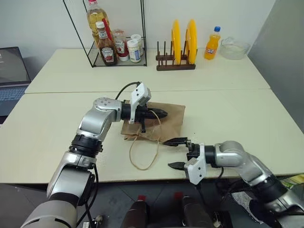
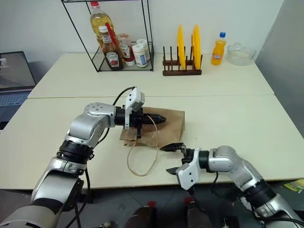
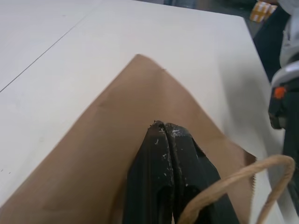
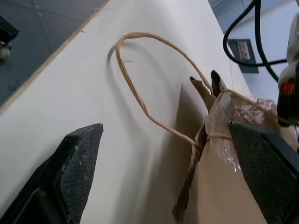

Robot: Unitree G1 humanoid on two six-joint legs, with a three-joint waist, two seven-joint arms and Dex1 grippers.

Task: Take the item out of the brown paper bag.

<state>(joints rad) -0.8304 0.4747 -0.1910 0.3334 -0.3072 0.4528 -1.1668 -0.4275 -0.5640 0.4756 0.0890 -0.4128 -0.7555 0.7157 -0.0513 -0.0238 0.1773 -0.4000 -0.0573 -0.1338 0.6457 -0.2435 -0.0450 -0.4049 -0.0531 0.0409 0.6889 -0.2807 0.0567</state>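
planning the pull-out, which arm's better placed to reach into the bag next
Probably the right. The right gripper is open at the mouth of the bag, where something clear and crinkly shows inside. The left gripper is shut over the flat bag, so it looks less free.

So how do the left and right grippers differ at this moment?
The left gripper is shut, its fingers pressed together over the flat brown paper bag; the right gripper is wide open, off the bag at its mouth end. The left points across the bag from above; the right sits lower, at the table's near edge. Both have two black fingers.
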